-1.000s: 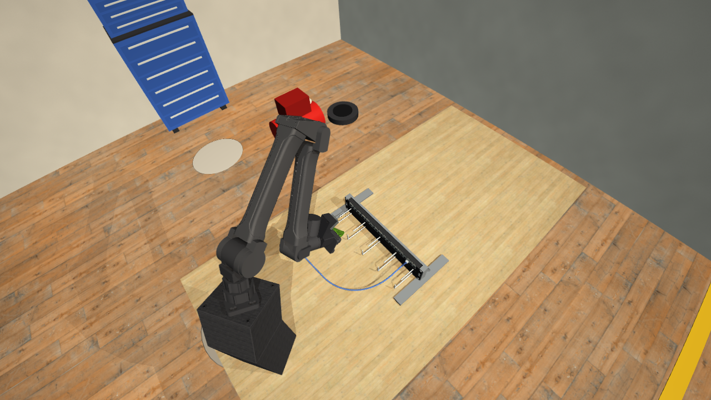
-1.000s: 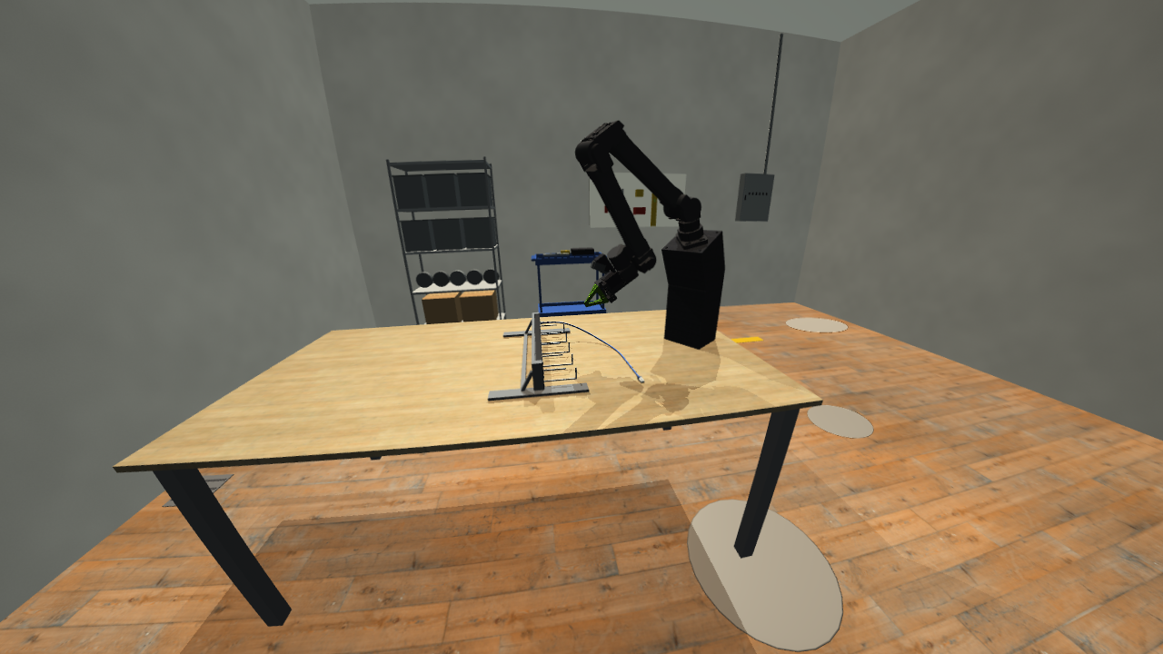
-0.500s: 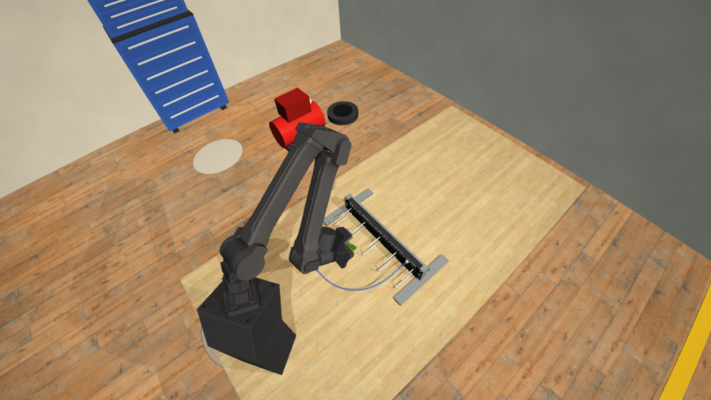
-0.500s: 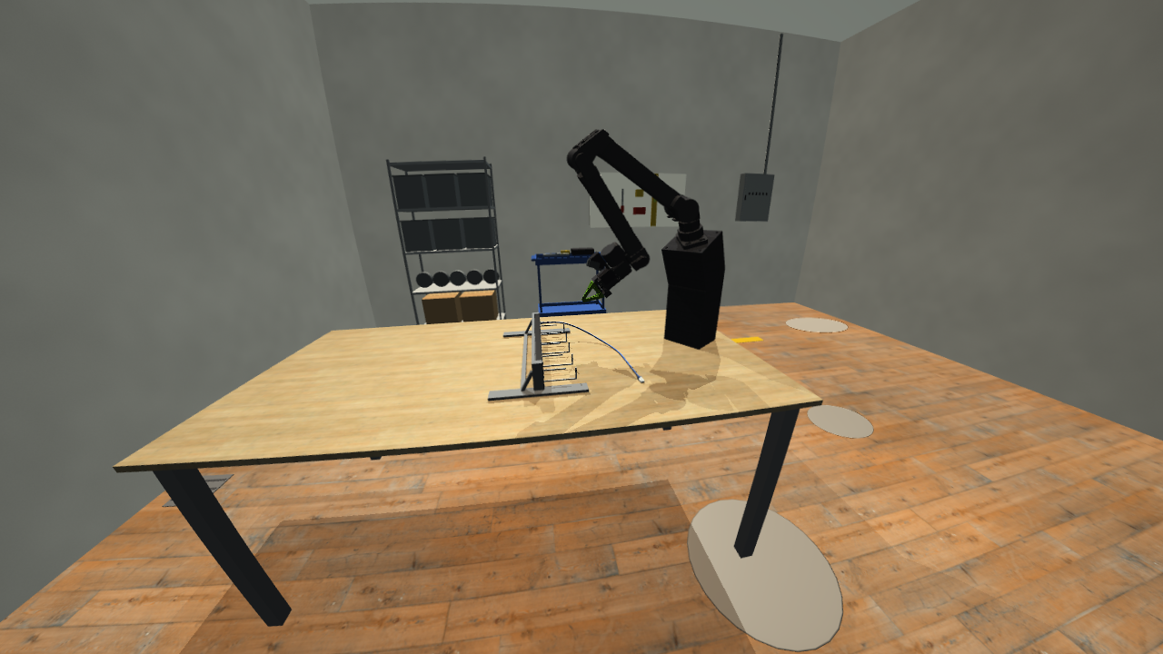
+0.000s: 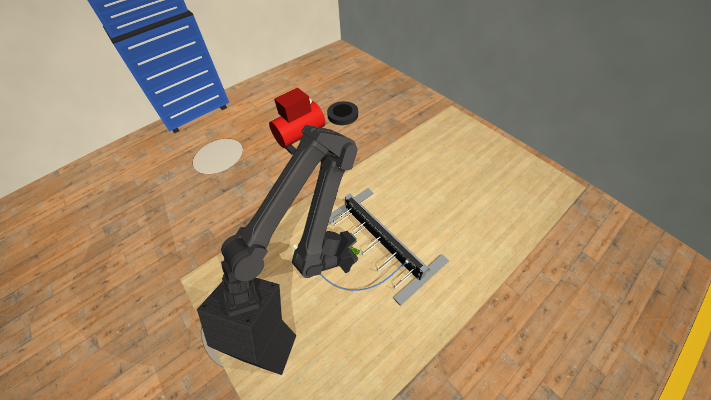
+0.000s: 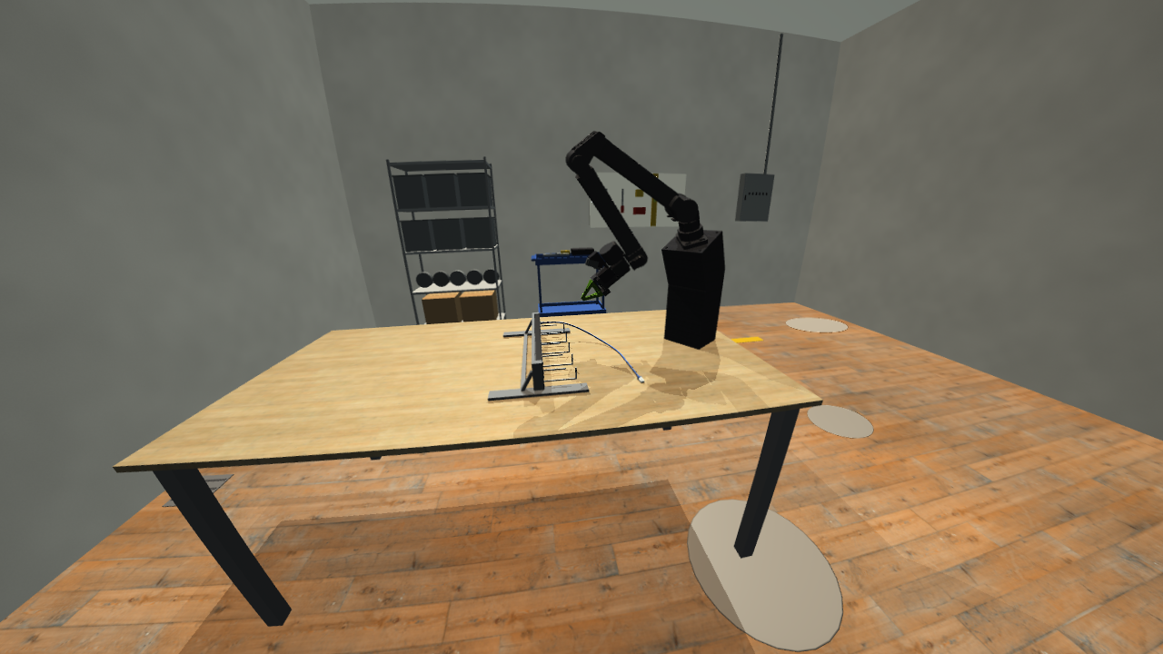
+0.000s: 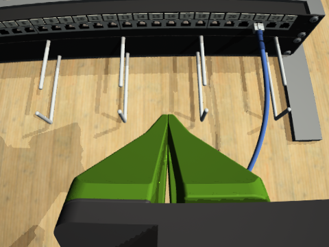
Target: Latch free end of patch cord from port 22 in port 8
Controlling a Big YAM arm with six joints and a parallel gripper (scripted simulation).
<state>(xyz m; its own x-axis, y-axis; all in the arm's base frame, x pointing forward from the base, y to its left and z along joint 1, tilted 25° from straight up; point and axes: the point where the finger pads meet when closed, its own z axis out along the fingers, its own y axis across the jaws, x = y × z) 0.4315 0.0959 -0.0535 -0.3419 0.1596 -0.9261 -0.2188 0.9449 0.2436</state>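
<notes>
Green fingertips pressed together, and we have the gripper (image 5: pixel 357 252) (image 6: pixel 584 295) (image 7: pixel 167 124) clenched on itself, nothing between its jaws! We see it up above the table (image 5: pixel 497 164) (image 6: pixel 365 390) (image 7: pixel 164 79), in front of the rack (image 5: pixel 422 279) (image 6: pixel 538 391) (image 7: pixel 86 48) and apart from it, with the tips angled down towards the panel side.

Over to the cord (image 5: pixel 355 290) (image 6: pixel 601 342) (image 7: pixel 267 89)! One plug (image 5: pixel 407 261) (image 7: pixel 258 27) sits at port 22, and we follow the blue line out past the wire guides (image 5: pixel 370 245) (image 6: pixel 576 373) (image 7: pixel 125 89) in a wide curve, back towards the arm (image 5: pixel 275 199) (image 6: pixel 610 207). And there's the free end (image 5: pixel 294 246) (image 6: pixel 641 380), a pale little plug out on the table, on the pedestal (image 5: pixel 226 330) (image 6: pixel 692 292) side of the rack, away from the gripper. We cannot tell from here which way its latch faces.

Port 8 (image 7: pixel 56 27), our target, shows in the wrist view well off to the left of 22, so this connection is not made. The rack stands upright on both feet, comfortably inside the table's edges.

Out on the floor we spot a red compressor (image 5: pixel 298 121) beside a black ring (image 5: pixel 343 120), and across the room a blue trolley (image 6: pixel 561 260) stands near tall shelves (image 6: pixel 492 211).
</notes>
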